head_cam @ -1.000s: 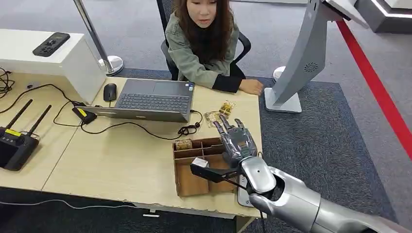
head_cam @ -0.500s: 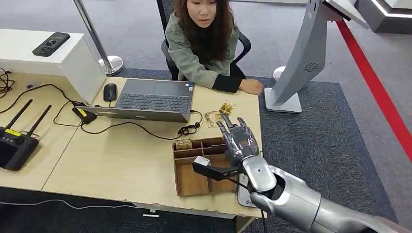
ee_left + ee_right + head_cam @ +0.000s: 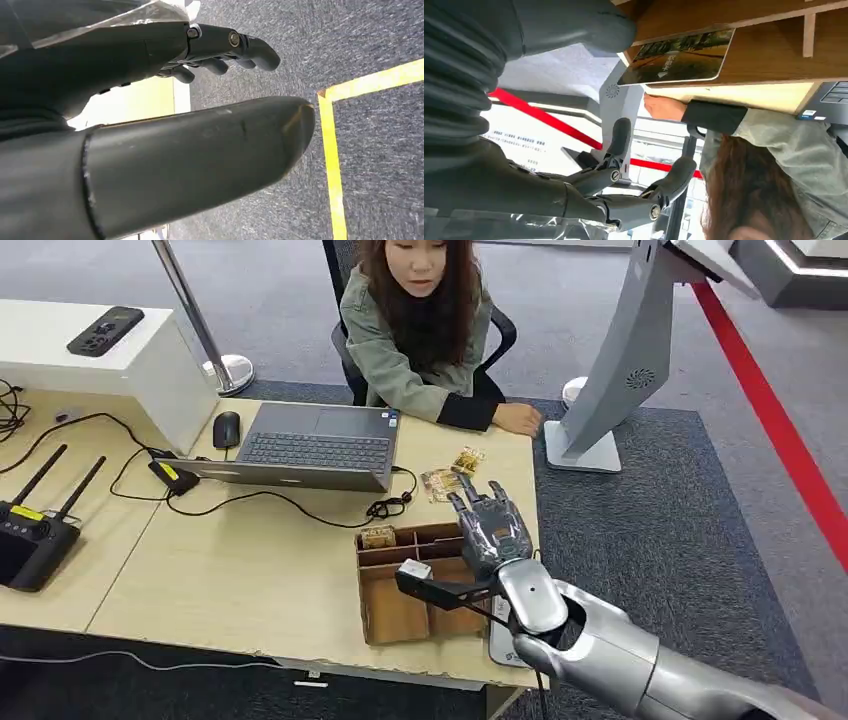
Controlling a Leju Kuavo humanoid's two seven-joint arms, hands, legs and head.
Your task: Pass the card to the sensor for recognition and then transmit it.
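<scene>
Right hand (image 3: pixel 488 528) of the humanoid hovers over the far right corner of a brown compartmented cardboard tray (image 3: pixel 385 612) on the light wooden desk (image 3: pixel 250 570), fingers (image 3: pixel 470 502) spread apart and holding nothing, in the head view. Across the desk a person in a grey-green jacket (image 3: pixel 405 350) sits with one hand (image 3: pixel 517 418) resting on the desk's far edge, beside an open laptop (image 3: pixel 310 448) and a black mouse (image 3: pixel 227 429). A grey sensor stand (image 3: pixel 620 370) rises from the carpet just past the desk's right end, and a black controller with two antennas (image 3: pixel 35 525) lies at the left. Small gold-wrapped packets (image 3: pixel 452 470) sit between the laptop and the hand.

Left hand (image 3: pixel 220 50), in the left wrist view, hangs above grey carpet marked with yellow tape (image 3: pixel 332 150), its dark fingers (image 3: pixel 252 50) loosely curled with nothing in them.

From the right wrist view, the card (image 3: pixel 676 56), printed with a dark landscape picture, shows at a corner of the tray; the thick grey thumb (image 3: pixel 574 22) is near its edge, whether touching cannot be told, while the darker fingers (image 3: pixel 616 145) stand well apart from it.
</scene>
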